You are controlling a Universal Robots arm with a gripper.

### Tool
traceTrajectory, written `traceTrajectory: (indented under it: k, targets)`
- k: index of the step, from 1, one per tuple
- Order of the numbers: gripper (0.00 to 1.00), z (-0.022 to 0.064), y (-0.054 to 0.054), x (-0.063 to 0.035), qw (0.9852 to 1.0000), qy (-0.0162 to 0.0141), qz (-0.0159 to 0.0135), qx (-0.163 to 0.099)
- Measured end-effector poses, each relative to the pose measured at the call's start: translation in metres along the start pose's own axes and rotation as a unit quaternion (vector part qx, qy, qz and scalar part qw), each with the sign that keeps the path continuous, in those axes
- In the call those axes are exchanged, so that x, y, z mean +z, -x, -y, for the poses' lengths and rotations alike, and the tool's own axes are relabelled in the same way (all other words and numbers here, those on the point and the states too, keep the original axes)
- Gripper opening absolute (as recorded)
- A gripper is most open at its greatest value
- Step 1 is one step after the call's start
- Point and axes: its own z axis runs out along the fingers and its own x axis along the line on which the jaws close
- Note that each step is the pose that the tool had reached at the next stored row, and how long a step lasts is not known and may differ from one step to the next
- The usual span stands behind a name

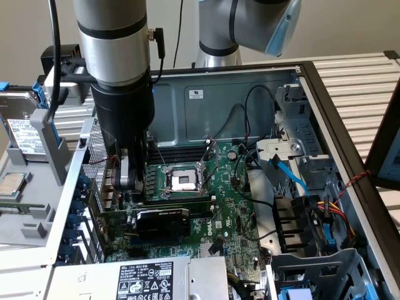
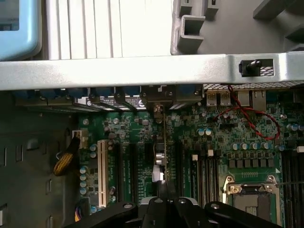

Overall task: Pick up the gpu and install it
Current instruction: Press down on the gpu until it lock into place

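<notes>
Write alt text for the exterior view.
The arm's shut tool reaches into an open computer case, just above the gpu standing on edge on the motherboard. An empty processor socket lies beside it.

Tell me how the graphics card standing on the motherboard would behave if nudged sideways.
The graphics card looks stiff: a flat green board with a black fan block on one face. It stands on edge on the motherboard, so a sideways nudge would probably strain its lower edge rather than slide it. The fan block likely makes it heavier on that face.
</notes>
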Motion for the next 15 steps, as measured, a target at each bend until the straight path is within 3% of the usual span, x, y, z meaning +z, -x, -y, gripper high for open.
traceTrajectory:
  k: [15]
  targets:
    - [0.11, 0.0024, 0.000, 0.0128, 1.0000, 0.0000, 0.0002, 0.000]
